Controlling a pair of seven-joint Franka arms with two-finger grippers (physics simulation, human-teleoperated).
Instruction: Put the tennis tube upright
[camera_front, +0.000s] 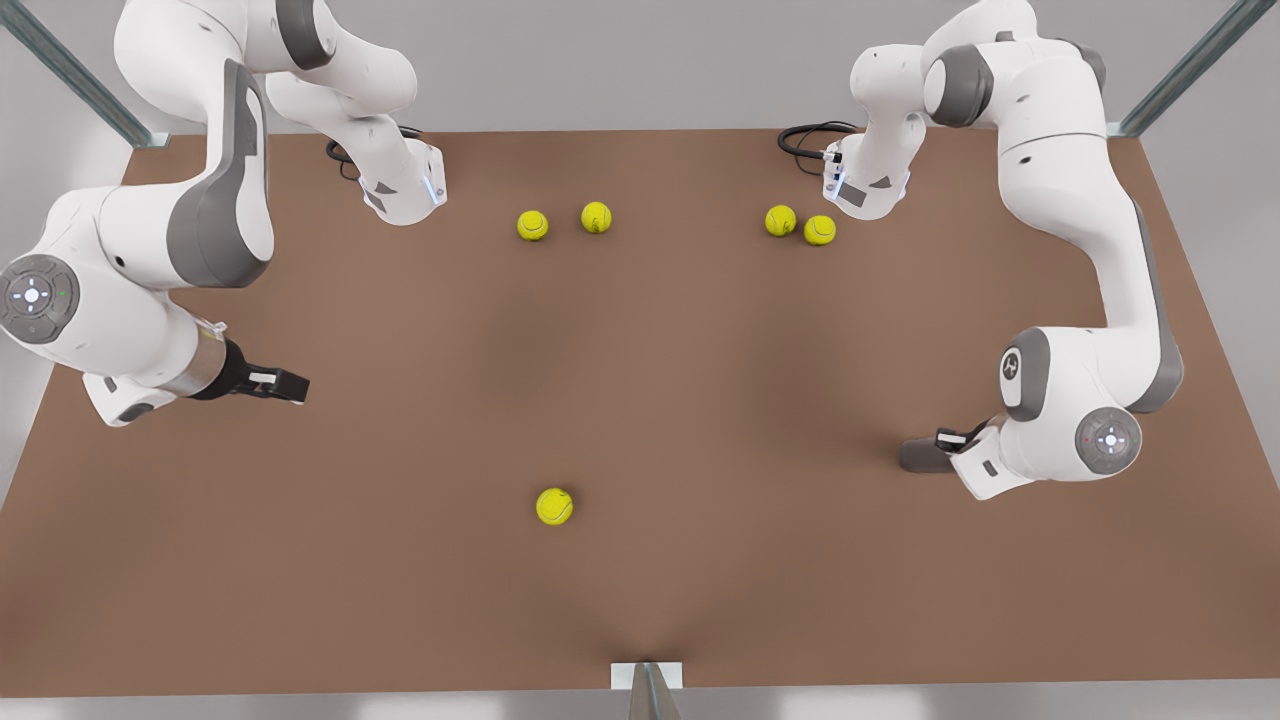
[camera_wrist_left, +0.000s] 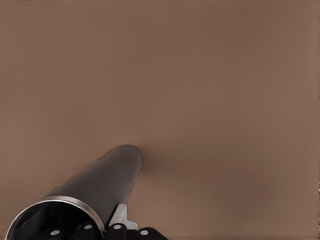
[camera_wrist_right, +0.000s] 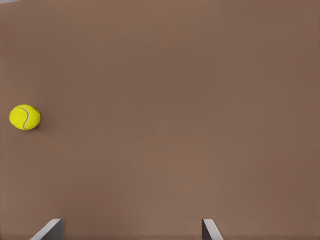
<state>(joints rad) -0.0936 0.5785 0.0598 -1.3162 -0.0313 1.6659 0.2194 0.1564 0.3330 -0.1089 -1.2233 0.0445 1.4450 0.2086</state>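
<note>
The tennis tube (camera_wrist_left: 105, 182) is a dark grey cylinder with a silvery rim (camera_wrist_left: 60, 201) at its open end. My left gripper (camera_wrist_left: 102, 229) is shut on it near that rim. The tube points down at the brown table, and I cannot tell whether its closed end touches. In the front view the tennis tube (camera_front: 922, 455) looks short and sits under the left gripper (camera_front: 955, 442) at the front view's right. Over the table at the front view's left, my right gripper (camera_front: 285, 385) stands open and holds nothing. Its fingertips (camera_wrist_right: 50, 230) frame bare table.
Several yellow tennis balls lie on the table (camera_front: 700, 400): two pairs near the arm bases at the back (camera_front: 532, 225) (camera_front: 780, 220) and one ball (camera_front: 554, 506) near the front middle. That ball (camera_wrist_right: 25, 117) also lies ahead of the right gripper. A camera post (camera_front: 648, 690) stands at the front edge.
</note>
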